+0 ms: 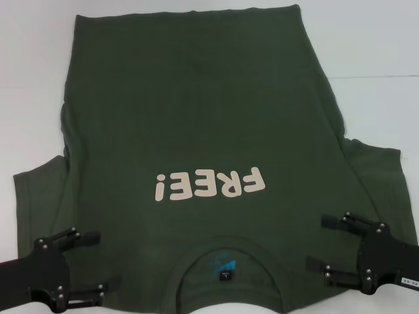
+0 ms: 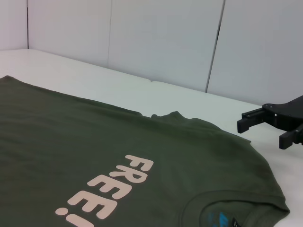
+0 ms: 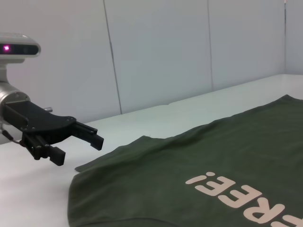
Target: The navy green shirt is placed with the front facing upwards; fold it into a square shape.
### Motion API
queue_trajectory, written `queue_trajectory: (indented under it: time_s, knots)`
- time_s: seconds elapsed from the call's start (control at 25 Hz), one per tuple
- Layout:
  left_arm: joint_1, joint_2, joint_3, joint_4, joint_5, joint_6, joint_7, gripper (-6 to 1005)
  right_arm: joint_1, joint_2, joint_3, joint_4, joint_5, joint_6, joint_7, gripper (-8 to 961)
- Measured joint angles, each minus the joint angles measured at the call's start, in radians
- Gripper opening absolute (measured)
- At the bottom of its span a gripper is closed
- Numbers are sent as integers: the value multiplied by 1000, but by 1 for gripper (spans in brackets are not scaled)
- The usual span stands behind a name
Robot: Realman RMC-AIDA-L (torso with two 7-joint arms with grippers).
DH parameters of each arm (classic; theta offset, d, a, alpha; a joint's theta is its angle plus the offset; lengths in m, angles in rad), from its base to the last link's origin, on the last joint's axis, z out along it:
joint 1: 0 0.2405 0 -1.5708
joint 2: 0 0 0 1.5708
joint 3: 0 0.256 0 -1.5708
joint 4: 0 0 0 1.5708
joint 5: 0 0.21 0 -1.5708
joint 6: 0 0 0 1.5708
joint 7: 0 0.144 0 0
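The navy green shirt lies flat on the white table, front up, its collar nearest me. Its pale pink "FREE!" lettering reads upside down from the head view. A small dark neck label shows inside the collar. My left gripper hovers open by the shirt's left shoulder with nothing between its fingers. Beside the right shoulder my right gripper is open and empty too. The left wrist view shows the shirt and the right gripper. The right wrist view shows the shirt and the left gripper.
Bare white table surrounds the shirt on the left, right and far sides. White wall panels stand behind the table. The shirt's sleeves spread outward near both grippers.
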Motion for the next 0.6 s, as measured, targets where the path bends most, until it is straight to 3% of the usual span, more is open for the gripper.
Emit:
queue_trajectory:
  time_s: [0.6]
  knots:
    - [-7,0,-25,0,-13,-4,-26,918,7,0,7,1,0,3,1,895]
